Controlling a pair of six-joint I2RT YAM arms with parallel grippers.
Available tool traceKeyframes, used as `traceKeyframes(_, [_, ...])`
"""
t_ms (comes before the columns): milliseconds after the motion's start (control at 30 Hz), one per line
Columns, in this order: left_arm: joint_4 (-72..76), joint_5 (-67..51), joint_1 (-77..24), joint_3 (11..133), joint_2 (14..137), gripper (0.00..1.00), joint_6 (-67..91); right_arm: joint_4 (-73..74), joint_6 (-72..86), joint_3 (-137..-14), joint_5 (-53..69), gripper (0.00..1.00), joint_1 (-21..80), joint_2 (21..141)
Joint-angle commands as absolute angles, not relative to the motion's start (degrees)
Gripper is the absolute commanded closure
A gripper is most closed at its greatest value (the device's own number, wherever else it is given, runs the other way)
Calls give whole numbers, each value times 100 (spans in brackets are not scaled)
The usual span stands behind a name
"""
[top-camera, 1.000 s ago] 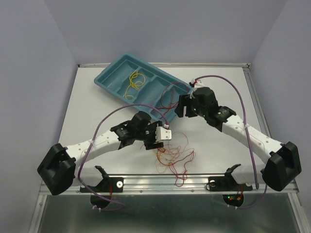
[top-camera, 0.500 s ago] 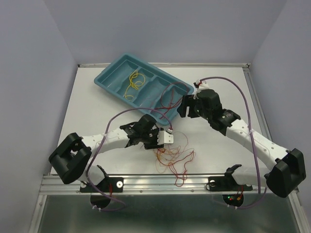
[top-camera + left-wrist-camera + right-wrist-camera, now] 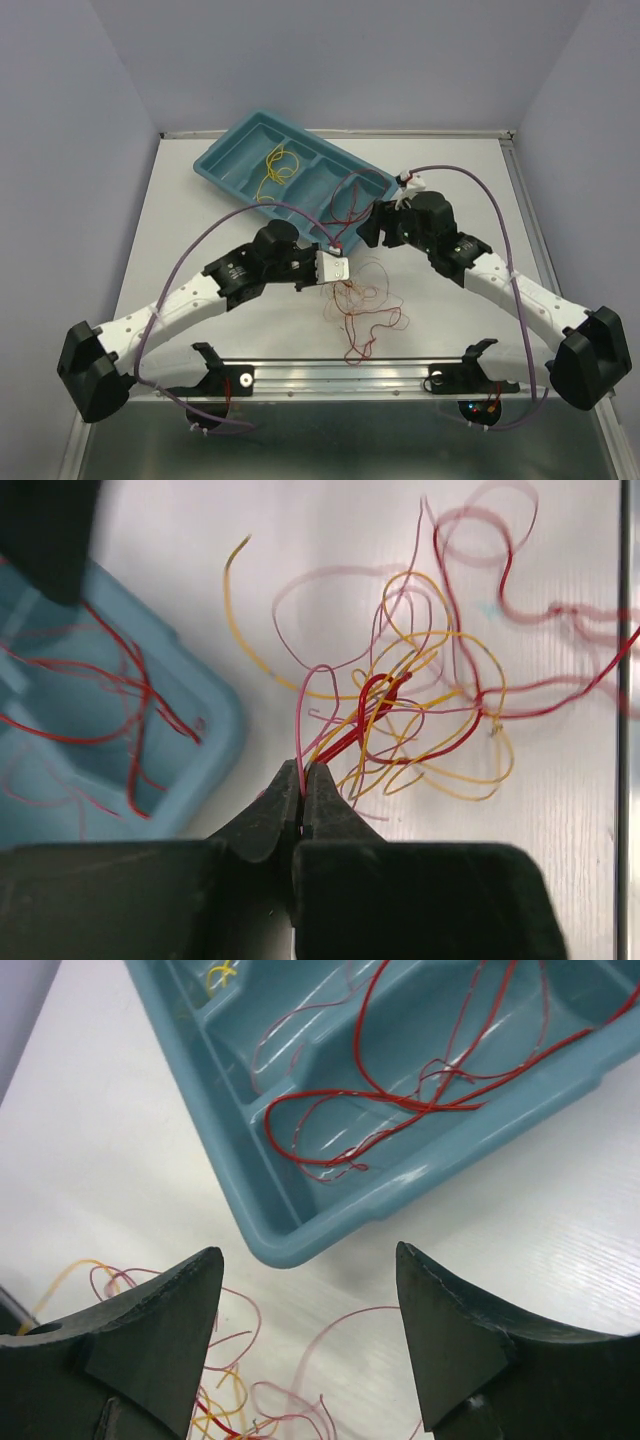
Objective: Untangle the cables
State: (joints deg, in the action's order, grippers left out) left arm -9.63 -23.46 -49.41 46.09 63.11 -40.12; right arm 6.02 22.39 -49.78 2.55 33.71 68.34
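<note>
Left gripper (image 3: 303,777) is clamped on one strand of the cables (image 3: 400,710), tangled near-centre beside the tray (image 3: 215,730). Right gripper (image 3: 308,1260) hangs apart. Next, probably, draw that strand free slowly.

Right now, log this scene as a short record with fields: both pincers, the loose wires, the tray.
left pincer: shut on a strand of the cable tangle
right pincer: open, empty, over a corner of the tray
cable tangle: red, yellow and pink, partly lifted off the table beside the tray
tray contents: yellow cables in one compartment, red cables in another
</note>
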Motion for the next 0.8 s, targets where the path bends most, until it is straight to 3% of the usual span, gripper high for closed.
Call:
traceKeyframes(0, [-1379, -2847, -4966, 5351, 5898, 100, -3736, -587, 2110, -4650, 1501, 25, 3349, 6785])
traceKeyframes(100, [-1529, -2769, -4966, 5650, 5897, 100, -3455, -1194, 2162, -4431, 2231, 23, 3340, 6619])
traceKeyframes(200, [-1617, -2479, -4966, 5985, 5950, 100, -3174, -1958, 2293, -4018, 2811, 13, 3349, 6250])
traceKeyframes(433, [-1081, -2136, -4966, 5477, 5371, 100, -2997, -2522, 2434, -3718, 3444, 13, 3340, 5774])
traceKeyframes(767, [-510, -1213, -4922, 4966, 4668, 100, -2795, -2029, 2188, -4017, 4139, 14, 3349, 5704])
